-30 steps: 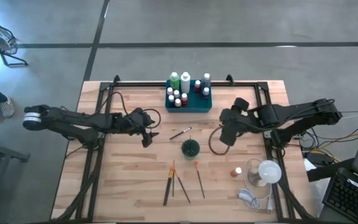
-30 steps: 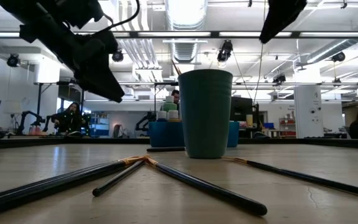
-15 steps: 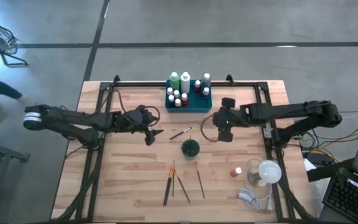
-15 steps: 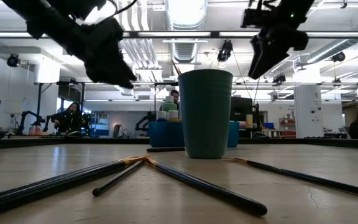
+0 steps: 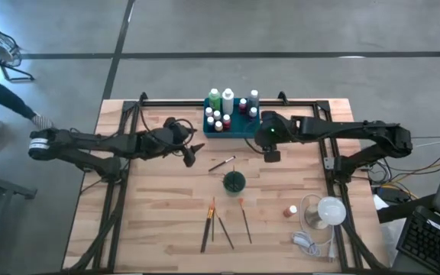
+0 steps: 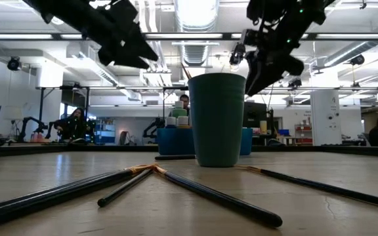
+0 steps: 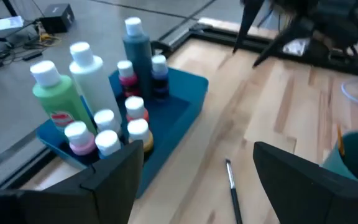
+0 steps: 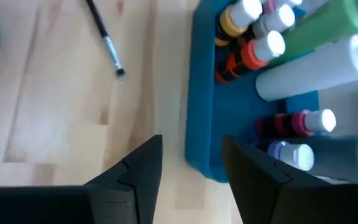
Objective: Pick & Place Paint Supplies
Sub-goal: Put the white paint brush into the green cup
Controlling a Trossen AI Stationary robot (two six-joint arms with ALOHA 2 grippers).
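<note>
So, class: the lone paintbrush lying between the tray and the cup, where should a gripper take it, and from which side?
Grip the paintbrush mid-handle, coming straight down from above: it lies flat on bare table, apart from the teal tray and cup. Set the jaws across its thin, slanting handle.

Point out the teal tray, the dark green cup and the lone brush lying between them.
teal tray (image 5: 250, 131), high view, bare right end of its rim.
dark green cup (image 5: 234, 182), high view, its open top.
lone brush (image 5: 221, 163), high view, middle of its handle.
</note>
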